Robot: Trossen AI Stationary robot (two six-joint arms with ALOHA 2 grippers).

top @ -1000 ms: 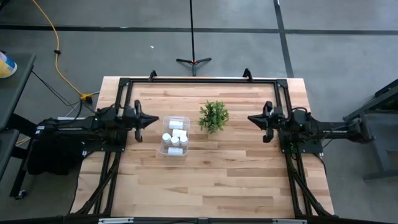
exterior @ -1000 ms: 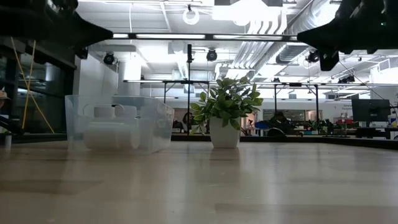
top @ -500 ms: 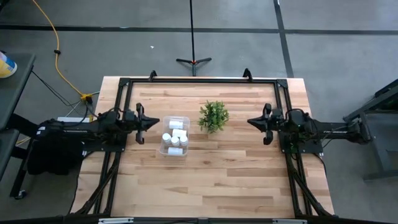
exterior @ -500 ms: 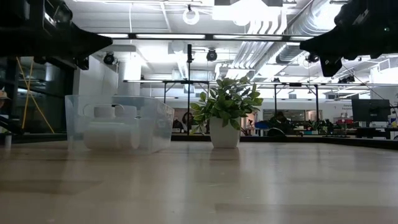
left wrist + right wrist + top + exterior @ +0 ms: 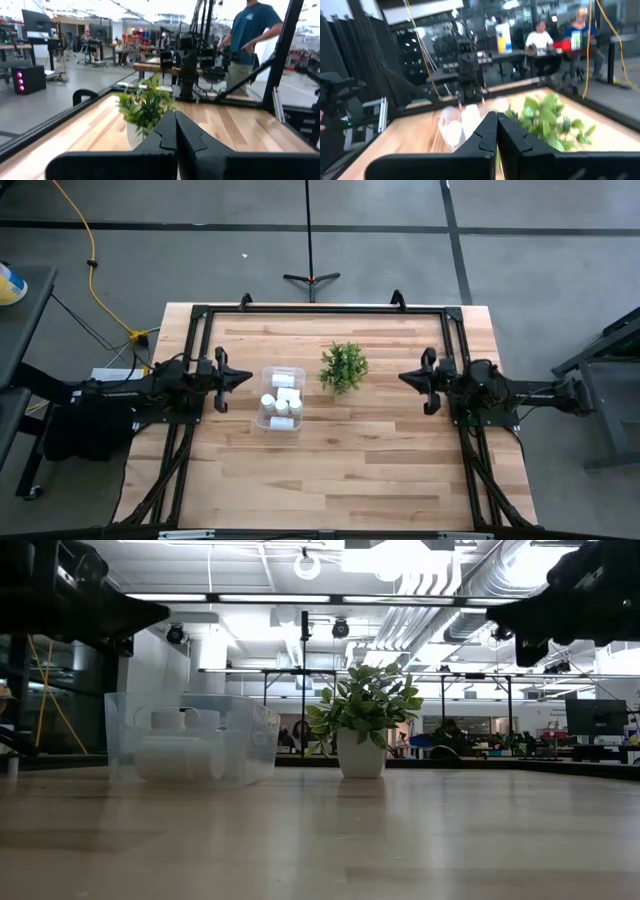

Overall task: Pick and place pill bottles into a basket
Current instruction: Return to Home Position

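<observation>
Pill bottles (image 5: 281,402) sit inside the clear basket (image 5: 261,423), left of surface (image 5: 350,470) centre, at 8 o'clock from the plant (image 5: 344,367); none shows loose outside it. Left claw (image 5: 246,377) hangs at 9 o'clock of the basket, right claw (image 5: 402,377) at 3 o'clock of the plant, both pinched closed, empty. Judgement: bottles are light, rigid, smooth plastic, prone to roll; best grip is across the body below the cap. Basket looks thin-walled, likely slides if nudged.

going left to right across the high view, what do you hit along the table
left gripper, jaws shut → clear rectangular plastic bin holding small white pill bottles → small green leafy plant → right gripper, jaws shut
</observation>
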